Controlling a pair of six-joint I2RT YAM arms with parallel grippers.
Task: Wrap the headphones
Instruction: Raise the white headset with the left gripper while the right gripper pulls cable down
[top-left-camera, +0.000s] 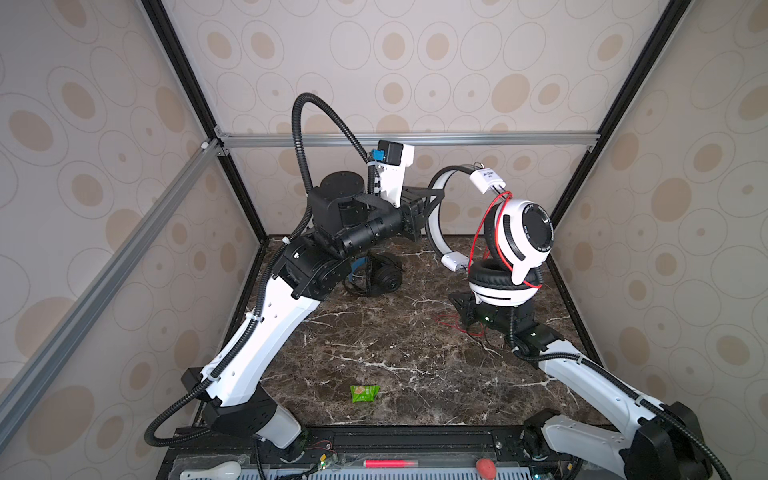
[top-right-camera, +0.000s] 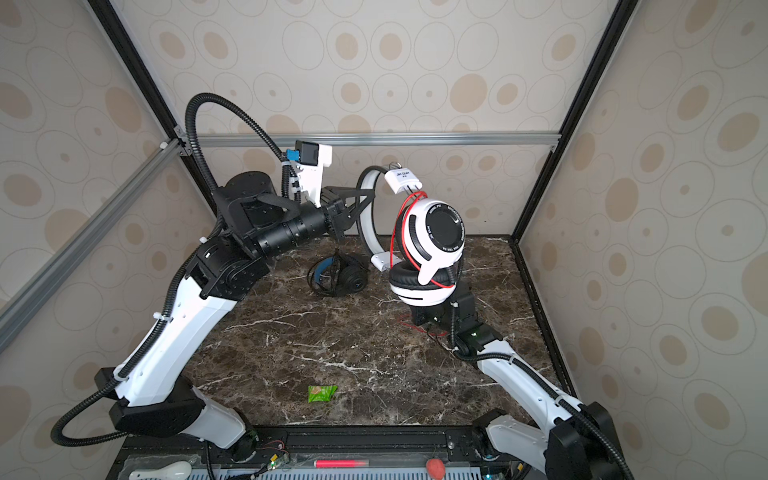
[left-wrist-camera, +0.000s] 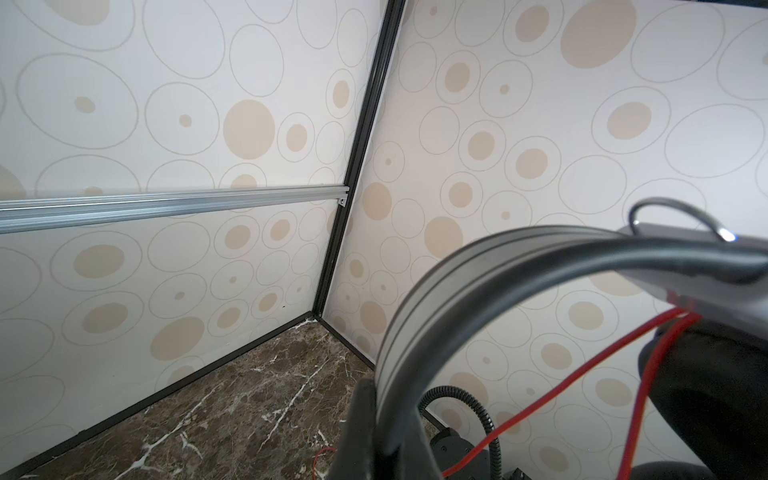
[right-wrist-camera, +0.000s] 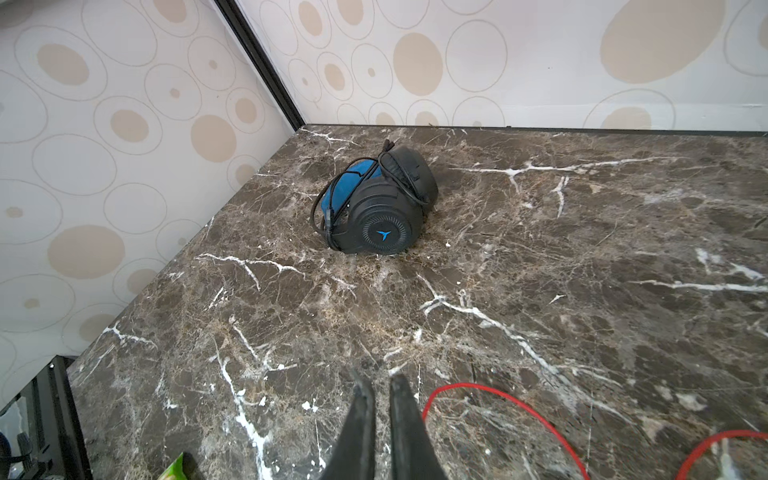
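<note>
Left gripper (top-left-camera: 431, 214): mine, clamped tight on the headband (left-wrist-camera: 457, 282) of the white headset (top-left-camera: 528, 237), holding it above the desk (top-left-camera: 395, 353).
Right gripper (right-wrist-camera: 377, 415): fingers together, gripping nothing I can see; the red cable (right-wrist-camera: 494, 395) lies just beside it.
Black headset (right-wrist-camera: 382, 208): on the desk near the back corner, with a blue three-point logo.
Writing: ring text on the white cup, possibly "EDUCATIONAL EQUIPMENT".
</note>
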